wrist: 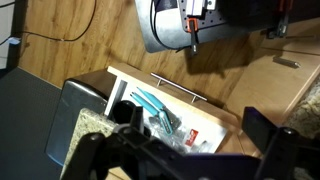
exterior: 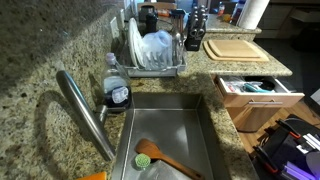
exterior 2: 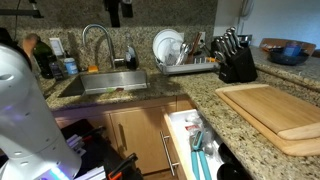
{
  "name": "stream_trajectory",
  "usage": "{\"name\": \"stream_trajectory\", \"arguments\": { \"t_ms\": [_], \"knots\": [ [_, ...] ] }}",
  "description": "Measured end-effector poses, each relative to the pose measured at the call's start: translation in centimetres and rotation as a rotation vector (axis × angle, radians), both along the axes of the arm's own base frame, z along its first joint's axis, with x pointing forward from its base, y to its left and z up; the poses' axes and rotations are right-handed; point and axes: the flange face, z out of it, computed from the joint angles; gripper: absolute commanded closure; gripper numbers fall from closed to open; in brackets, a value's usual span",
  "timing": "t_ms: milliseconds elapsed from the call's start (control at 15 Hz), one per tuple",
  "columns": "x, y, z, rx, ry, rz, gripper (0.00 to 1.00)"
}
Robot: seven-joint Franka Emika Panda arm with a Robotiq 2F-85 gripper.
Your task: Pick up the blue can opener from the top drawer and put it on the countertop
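Note:
The top drawer (wrist: 205, 118) is pulled open and also shows in both exterior views (exterior: 285, 96) (exterior 2: 172, 135). The blue can opener (wrist: 152, 104) lies inside it among clear packets, near the drawer's front corner; its teal shows in both exterior views too (exterior: 256, 87) (exterior 2: 197, 158). My gripper (wrist: 195, 140) hovers above the drawer with its dark fingers wide apart, open and empty. One finger overlaps the drawer's edge next to the can opener. The speckled granite countertop (exterior: 60, 40) (exterior 2: 205, 95) surrounds the steel sink (exterior: 175, 125).
A wooden cutting board (exterior: 235, 48) (exterior 2: 275, 110) lies on the counter above the drawer. A dish rack (exterior: 150, 50), knife block (exterior 2: 235, 60) and faucet (exterior: 85, 110) stand around the sink. A wooden spoon next to a green scrub brush lies in the sink. The floor is wood (wrist: 90, 40).

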Motion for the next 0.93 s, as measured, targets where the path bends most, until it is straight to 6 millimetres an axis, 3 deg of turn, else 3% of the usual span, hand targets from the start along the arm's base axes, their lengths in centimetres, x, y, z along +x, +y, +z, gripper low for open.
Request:
{"name": "stream_trajectory", "arguments": {
  "t_ms": [200, 333, 533, 733, 933],
  "knots": [
    [-1.0, -8.2, -3.2, 0.048, 0.124, -0.026, 0.0],
    [-0.9, -11.7, -5.2, 0.018, 0.165, -0.113, 0.0],
    [0.4, -12.6, -6.8, -0.01, 0.185, -0.168, 0.0],
    [0.3, -12.3, -6.9, 0.035, 0.221, -0.049, 0.0],
    [-0.4, -15.2, -8.9, 0.129, 0.248, 0.083, 0.0]
  ]
}}
